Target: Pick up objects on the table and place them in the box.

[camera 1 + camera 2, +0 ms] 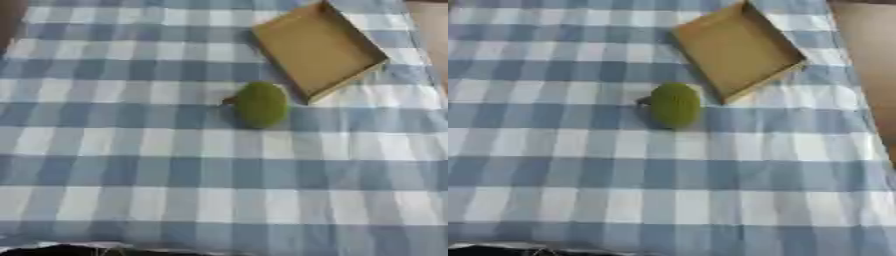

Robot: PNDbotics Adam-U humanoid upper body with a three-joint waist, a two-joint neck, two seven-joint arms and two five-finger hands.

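Along the near edge, a dark shape [70, 250] is peeking in, too little of it showing to identify | neither hand is showing | mid-table, a green oval object [261, 104] is lying on the blue-and-white checked cloth [175, 170] | farther back, just beside it, a shallow brown box [319, 47] is sitting askew, holding nothing.

A green, oval, rough-skinned fruit [261, 104] lies on its side before you on the blue-and-white checked counter [175, 170], a short dark stub at its left end. Just beyond it to the right, a shallow brown cardboard box [319, 47] sits open, turned askew, holding nothing.
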